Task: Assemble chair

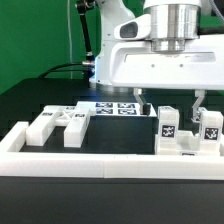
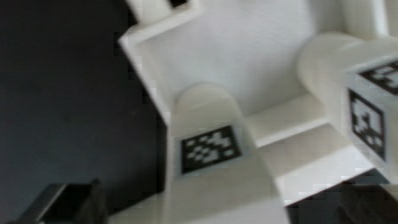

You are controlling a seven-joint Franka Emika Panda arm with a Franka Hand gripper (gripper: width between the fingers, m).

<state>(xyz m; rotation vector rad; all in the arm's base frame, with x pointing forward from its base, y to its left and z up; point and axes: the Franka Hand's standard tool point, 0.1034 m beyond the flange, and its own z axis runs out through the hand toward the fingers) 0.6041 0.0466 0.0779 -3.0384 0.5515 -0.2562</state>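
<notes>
The chair shows as loose white blocks with black-and-white tags. One group (image 1: 185,135) stands at the exterior view's right, with two upright tagged posts (image 1: 167,124). Another group (image 1: 60,125) lies at the exterior view's left. My gripper (image 1: 168,103) hangs open just above the right group, one finger (image 1: 140,102) on each side of the nearer post. In the wrist view the tagged post (image 2: 214,148) and a second tagged block (image 2: 365,110) fill the picture, and the white piece runs between my dark fingertips (image 2: 63,205). Nothing is gripped.
The marker board (image 1: 112,108) lies flat behind the pieces, in the middle. A long white border rail (image 1: 100,160) runs along the front and turns up the left side. The table surface is black, with a green backdrop and cables behind.
</notes>
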